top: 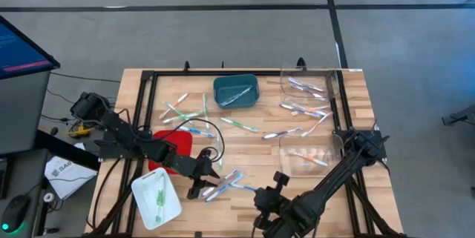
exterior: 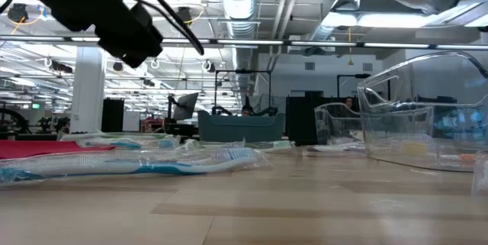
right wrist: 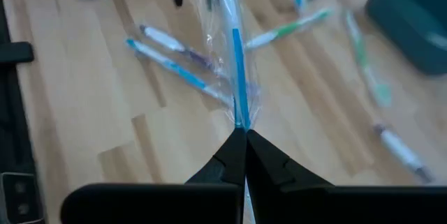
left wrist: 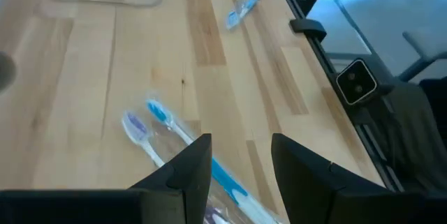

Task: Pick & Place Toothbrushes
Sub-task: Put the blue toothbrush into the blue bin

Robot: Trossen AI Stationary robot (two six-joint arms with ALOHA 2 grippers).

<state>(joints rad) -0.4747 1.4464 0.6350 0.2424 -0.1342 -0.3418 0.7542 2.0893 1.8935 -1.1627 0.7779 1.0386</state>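
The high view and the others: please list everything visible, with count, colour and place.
toothbrushes: many, green, blue, purple and orange with white, scattered mid-table, some in containers
teal bin: one, far middle, holding a toothbrush
clear containers: two, right side, toothbrushes inside
white tray: one, near left, green toothbrushes on it
red tray: one, left, partly under the left arm
table: one, light wood
monitor: one, far left, beside the table
left gripper: open, over a wrapped blue toothbrush
right gripper: shut on blue toothbrush in clear wrapper
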